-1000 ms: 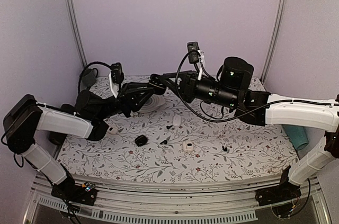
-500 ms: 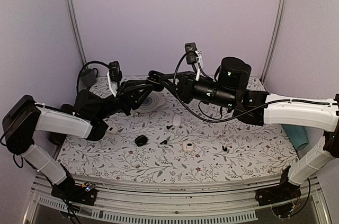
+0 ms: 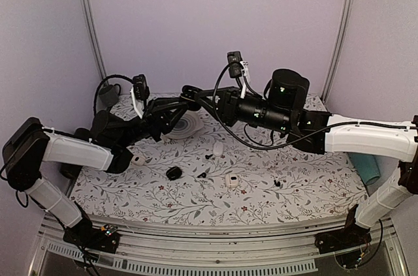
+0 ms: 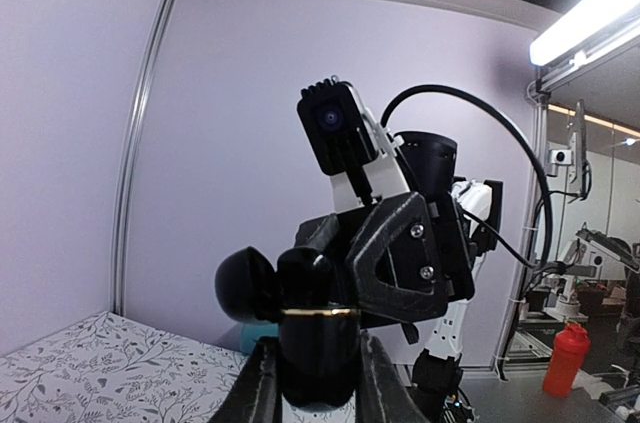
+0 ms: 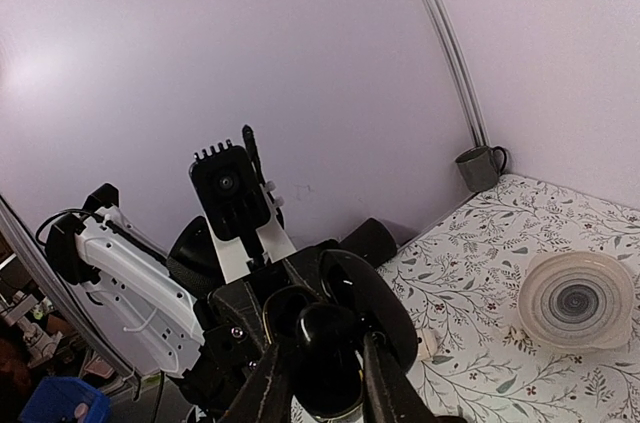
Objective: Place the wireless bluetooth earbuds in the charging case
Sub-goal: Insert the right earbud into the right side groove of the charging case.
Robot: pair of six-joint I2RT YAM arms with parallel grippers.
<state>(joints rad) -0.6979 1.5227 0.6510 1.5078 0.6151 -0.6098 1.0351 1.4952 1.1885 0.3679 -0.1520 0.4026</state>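
Holding the glossy black gold-rimmed charging case [image 4: 318, 371] in my pinched left claw [image 4: 318, 345], I'd level it; whether my right claw [image 5: 322, 358] grips anything, I cannot tell.

Charging case [image 4: 318, 343] sits between the left jaws, bottom just above the frame edge! Right jaws pinching or just straddling it, can't tell. Dark specks [image 3: 204, 174] below them: too small to name.

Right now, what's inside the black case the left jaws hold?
The black case is open, lid swung aside. From the right wrist, a glossy black lump sits at its mouth; earbud or not, unclear. It and the right jaws cover the wells.
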